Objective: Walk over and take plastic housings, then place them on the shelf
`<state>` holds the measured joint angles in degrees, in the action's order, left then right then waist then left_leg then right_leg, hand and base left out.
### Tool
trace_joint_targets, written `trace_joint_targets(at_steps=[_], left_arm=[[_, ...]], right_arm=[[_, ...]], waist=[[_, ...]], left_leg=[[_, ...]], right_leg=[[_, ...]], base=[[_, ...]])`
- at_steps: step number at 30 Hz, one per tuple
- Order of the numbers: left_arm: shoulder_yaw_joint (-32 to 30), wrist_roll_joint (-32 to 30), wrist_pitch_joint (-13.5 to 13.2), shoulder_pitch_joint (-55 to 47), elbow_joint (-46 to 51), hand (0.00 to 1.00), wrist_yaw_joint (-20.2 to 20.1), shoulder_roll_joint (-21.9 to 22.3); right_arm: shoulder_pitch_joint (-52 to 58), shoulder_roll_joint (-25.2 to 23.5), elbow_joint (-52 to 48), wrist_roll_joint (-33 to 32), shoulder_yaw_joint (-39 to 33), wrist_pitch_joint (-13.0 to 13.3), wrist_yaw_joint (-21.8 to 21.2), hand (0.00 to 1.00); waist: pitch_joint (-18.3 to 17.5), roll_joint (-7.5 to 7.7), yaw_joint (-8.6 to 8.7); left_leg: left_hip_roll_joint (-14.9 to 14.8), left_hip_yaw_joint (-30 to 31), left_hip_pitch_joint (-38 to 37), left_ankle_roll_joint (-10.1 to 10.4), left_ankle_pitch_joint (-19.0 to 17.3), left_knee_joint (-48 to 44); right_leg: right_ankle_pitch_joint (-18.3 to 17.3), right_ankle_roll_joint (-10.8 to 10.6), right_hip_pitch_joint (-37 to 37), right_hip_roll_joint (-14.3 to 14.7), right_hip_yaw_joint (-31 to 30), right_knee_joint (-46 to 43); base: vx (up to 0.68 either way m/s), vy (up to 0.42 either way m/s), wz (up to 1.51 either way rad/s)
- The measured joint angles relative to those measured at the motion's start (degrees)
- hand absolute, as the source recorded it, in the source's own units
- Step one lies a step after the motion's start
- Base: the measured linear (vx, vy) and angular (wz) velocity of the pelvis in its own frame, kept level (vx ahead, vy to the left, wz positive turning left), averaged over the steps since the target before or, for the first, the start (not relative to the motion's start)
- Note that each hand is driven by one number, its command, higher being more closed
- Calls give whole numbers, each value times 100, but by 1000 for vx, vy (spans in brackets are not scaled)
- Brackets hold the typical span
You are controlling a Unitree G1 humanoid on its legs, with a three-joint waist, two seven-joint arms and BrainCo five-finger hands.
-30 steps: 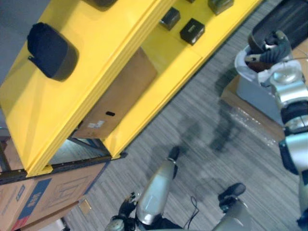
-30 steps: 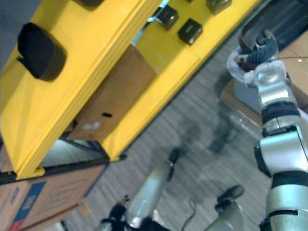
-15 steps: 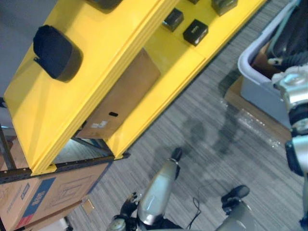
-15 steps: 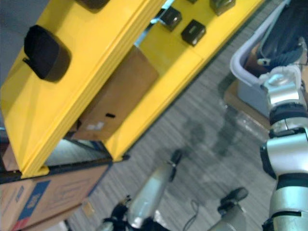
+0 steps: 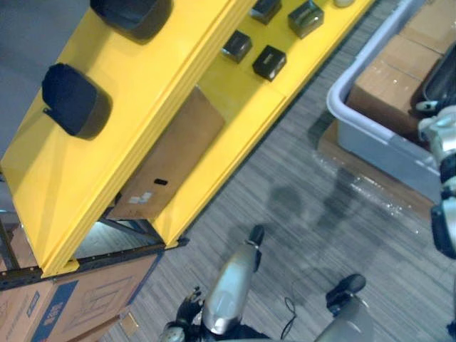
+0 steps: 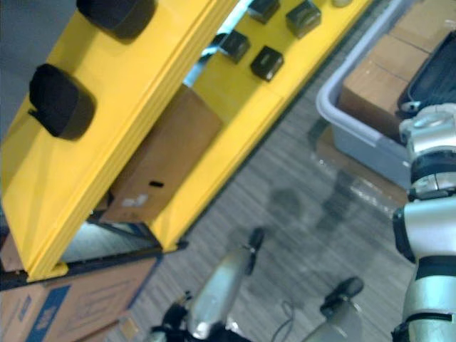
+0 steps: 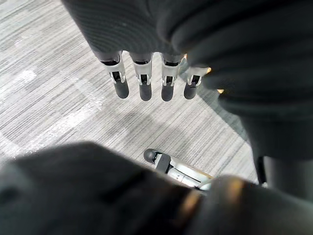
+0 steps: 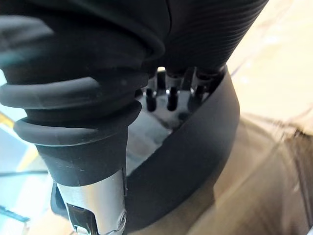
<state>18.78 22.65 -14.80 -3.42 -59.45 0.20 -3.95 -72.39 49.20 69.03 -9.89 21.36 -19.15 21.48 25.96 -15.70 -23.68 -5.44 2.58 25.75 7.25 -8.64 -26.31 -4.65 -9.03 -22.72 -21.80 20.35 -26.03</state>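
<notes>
My right hand (image 8: pixel 169 99) is open around a black plastic housing (image 8: pixel 195 147): its fingers reach over the rim and the thumb is by the outer wall. The housing (image 6: pixel 436 70) shows at the far right, in a grey tote. Two more black housings (image 5: pixel 75 100) (image 5: pixel 132 14) lie on the top of the yellow shelf (image 5: pixel 178 92). My left hand (image 7: pixel 142 83) hangs low over the carpet with straight fingers and nothing in it; it also appears as the hand (image 5: pixel 255 236) at the bottom centre.
The grey tote (image 5: pixel 370 135) on the floor at right holds cardboard boxes (image 5: pixel 388 85). Several small black boxes (image 5: pixel 269 62) sit on a lower yellow shelf level. A cardboard box (image 5: pixel 167 167) stands under the shelf, and another (image 5: pixel 71 299) at lower left.
The camera has shifted, bringing a second housing on the shelf top and more of the tote into view. The right hand by the housing now sits lower, at the right edge.
</notes>
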Motion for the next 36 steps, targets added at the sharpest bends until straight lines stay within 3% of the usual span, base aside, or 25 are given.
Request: trace_joint_targets(at_steps=[2, 4, 7, 8, 10, 13, 14, 16, 18, 21, 24, 27, 30, 36], left_arm=[[0, -1, 6, 0, 1, 0, 0, -3], [-2, 0, 31, 0, 11, 0, -2, -7], [-2, -8, 72, -2, 52, 0, -10, -25], [-4, -11, 86, -5, 63, 0, -9, -30], [-19, -13, 131, -90, 234, 0, 24, -70], [-32, -20, 137, -112, 278, 0, 75, -106], [-32, -23, 149, -112, 282, 0, 77, -112], [-39, -39, 167, -125, 301, 0, 79, -155], [-48, -47, 227, -129, 317, 0, 78, -195], [-56, -47, 256, -131, 281, 0, 78, -201], [-54, -47, 240, -131, 241, 0, 82, -200], [-44, -43, 219, -131, 218, 0, 89, -199], [-12, -41, 133, -130, 166, 0, 87, -197], [18, 6, 31, -119, 66, 0, 77, -177]], right_arm=[[-3, 0, 6, -7, 17, 256, -75, 0], [-7, -4, 0, -11, 57, 745, -158, 0], [-39, -9, -382, 16, 197, 1993, -166, 0], [-57, -10, -494, 40, 248, 2185, -160, 0], [-133, -20, -893, 150, 338, 2894, -100, 0], [-245, -39, -1080, 139, 263, 3447, 190, 0], [-247, -39, -1094, 69, 218, 3504, 239, 0], [-247, -124, -1096, -167, -40, 3535, 479, 0], [-228, -173, -1095, -169, -251, 3384, 780, 0], [-166, -198, -1024, -167, -621, 2819, 1303, 0], [-36, -205, -894, -289, -702, 2225, 1532, 0], [8, -208, -656, -539, -727, 1805, 1684, 0], [9, -204, -530, -784, -728, 1608, 1739, 0], [8, -173, -386, -927, -709, 1481, 1762, 0]], waist=[[2, 2, 16], [4, 6, 21], [16, 22, 48], [20, 28, 56], [55, 77, 86], [90, 125, 115], [93, 129, 124], [130, 181, 218], [153, 214, 284], [158, 221, 373], [158, 220, 414], [157, 219, 421], [149, 207, 450], [130, 180, 479]], left_leg=[[-4, -5, -1, 0, 0, 7], [-14, -10, -3, 0, 0, 10], [-35, -23, -28, 0, 0, 28], [-39, -28, -44, 0, 0, 40], [-63, -59, -134, 3, 2, 91], [-89, -126, -204, 13, 8, 139], [-89, -129, -211, 16, 11, 148], [-90, -138, -242, 30, 23, 184], [-93, -148, -262, 30, 23, 191], [-103, -156, -275, 29, 23, 198], [-111, -197, -270, 28, 23, 216], [-122, -261, -262, 26, 23, 229], [-93, -311, -251, 1, 40, 282], [-31, -310, -98, -17, 51, 280]], right_leg=[[18, -6, 6, 11, -1, 30], [42, -4, 19, 30, -2, 71], [52, -2, 33, 54, -9, 92], [52, -2, 39, 57, -11, 93], [51, -1, 84, 72, -14, 103], [49, 4, 92, 72, -19, 79], [51, 7, 94, 73, -21, 65], [54, 11, 108, 76, -26, 59], [58, 16, 128, 81, -28, 74], [129, 19, 191, 117, -21, 199], [250, 13, 206, 187, -53, 382], [341, -1, 200, 204, -101, 520], [440, -17, 184, 210, -142, 668], [496, -40, 56, 193, -143, 734]], base=[[0, 0, 0], [0, 0, 0], [2, 11, -2], [7, 8, -4], [9, 5, -7], [8, 5, -8], [0, 0, 0], [0, 0, 0], [0, 0, 0], [1, 11, -1], [-6, 32, -11], [-17, 49, -13], [-12, 44, -7], [-4, 34, 1]])
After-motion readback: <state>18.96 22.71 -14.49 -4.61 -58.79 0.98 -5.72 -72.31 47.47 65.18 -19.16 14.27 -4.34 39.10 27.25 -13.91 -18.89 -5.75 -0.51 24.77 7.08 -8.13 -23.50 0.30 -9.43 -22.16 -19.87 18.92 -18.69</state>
